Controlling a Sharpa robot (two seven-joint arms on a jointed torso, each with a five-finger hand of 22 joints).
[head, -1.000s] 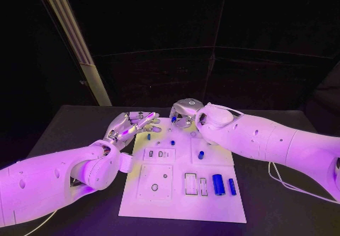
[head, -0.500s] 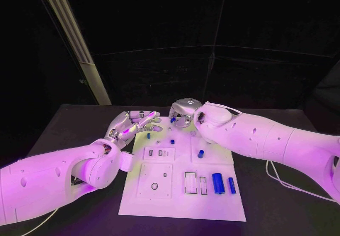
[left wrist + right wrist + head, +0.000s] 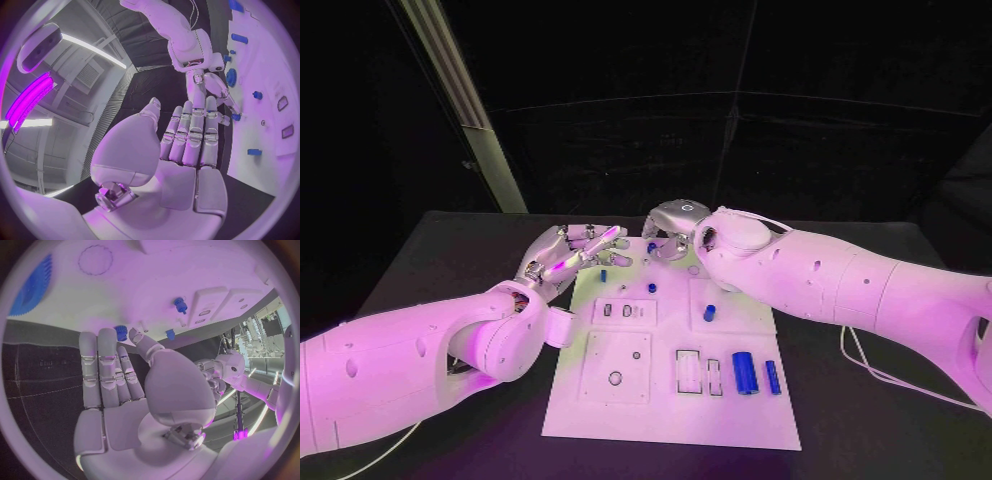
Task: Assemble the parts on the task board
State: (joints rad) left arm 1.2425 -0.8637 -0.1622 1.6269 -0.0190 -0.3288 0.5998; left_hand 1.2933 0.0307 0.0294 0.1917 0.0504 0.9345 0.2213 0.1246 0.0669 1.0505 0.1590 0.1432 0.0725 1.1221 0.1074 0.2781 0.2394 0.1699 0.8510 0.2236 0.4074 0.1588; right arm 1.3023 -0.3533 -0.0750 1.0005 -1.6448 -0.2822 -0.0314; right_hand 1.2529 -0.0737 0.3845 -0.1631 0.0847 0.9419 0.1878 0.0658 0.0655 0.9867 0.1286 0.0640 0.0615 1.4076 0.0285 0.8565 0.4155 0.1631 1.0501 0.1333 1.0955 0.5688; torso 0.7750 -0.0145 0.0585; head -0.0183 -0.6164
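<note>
I have both arms at the far end of the task board point(image 3: 668, 415), which lies flat on the black worktop point(image 3: 877, 440). My right robot hand point(image 3: 671, 233) is over the board's far edge, its thumb and fingertips part open just beside a small blue peg point(image 3: 120, 332) — as far as the wrist view lets me judge. My left robot hand point(image 3: 568, 253) hovers by the far left corner, fingers straight and side by side, holding nothing. Two blue cylinders point(image 3: 744, 375) lie loose near the right edge beside open rectangular slots point(image 3: 689, 372), and a few small blue parts point(image 3: 710, 314) sit mid-board. I judge the assembly early — most sockets look unfilled.
</note>
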